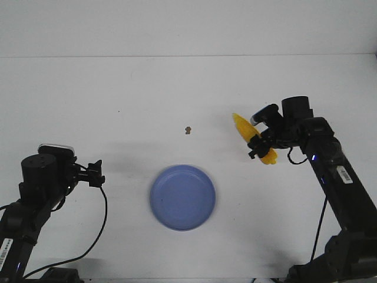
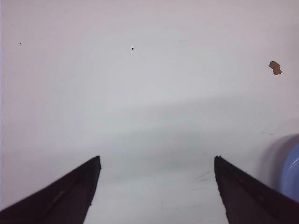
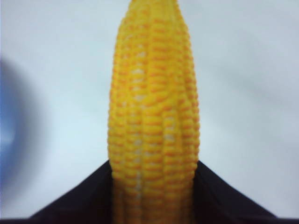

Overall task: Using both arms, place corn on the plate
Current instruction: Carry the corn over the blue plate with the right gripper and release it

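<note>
The yellow corn (image 1: pixel 247 133) is held above the white table at the right, tilted, by my right gripper (image 1: pixel 257 145), which is shut on it. In the right wrist view the corn (image 3: pixel 152 112) fills the middle, both black fingers (image 3: pixel 84 200) pressed against its sides. The periwinkle-blue plate (image 1: pixel 182 196) lies on the table at the front centre, left of and nearer than the corn; it is empty. My left gripper (image 1: pixel 94 173) is open and empty, raised at the left, apart from the plate. Its fingers (image 2: pixel 70 196) spread wide over bare table, with the plate's edge (image 2: pixel 292 172) at one side.
A tiny brown speck (image 1: pixel 187 130) lies on the table beyond the plate, also seen in the left wrist view (image 2: pixel 275 67). The table's far edge (image 1: pixel 188 56) runs across the back. A black cable (image 1: pixel 97 236) loops by the left arm.
</note>
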You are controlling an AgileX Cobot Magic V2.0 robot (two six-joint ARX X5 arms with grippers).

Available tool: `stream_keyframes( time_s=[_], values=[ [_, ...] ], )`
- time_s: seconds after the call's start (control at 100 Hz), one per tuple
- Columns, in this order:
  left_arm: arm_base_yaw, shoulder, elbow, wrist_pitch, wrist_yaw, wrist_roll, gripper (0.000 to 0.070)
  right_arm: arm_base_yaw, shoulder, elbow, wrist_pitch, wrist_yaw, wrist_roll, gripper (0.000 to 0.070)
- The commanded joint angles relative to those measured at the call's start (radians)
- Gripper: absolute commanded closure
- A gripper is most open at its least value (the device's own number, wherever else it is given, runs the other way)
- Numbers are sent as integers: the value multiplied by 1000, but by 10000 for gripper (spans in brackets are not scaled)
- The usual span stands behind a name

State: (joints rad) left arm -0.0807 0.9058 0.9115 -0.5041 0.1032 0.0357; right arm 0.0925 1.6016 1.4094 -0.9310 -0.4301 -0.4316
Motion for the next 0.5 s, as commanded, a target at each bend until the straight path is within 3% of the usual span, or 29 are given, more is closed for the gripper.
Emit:
stream_keyframes(
  time_s=[0.0, 0.24, 0.49],
  values=[
    [0, 8, 13, 8, -1, -3, 198, 42, 0, 19, -27, -25, 35, 502],
    [0, 8, 13, 8, -1, -3, 198, 269, 4, 15, -72, -3, 98, 502],
    [0, 8, 13, 6, -1, -3, 198, 492, 39, 15, -14, 151, 190, 501]
  ],
)
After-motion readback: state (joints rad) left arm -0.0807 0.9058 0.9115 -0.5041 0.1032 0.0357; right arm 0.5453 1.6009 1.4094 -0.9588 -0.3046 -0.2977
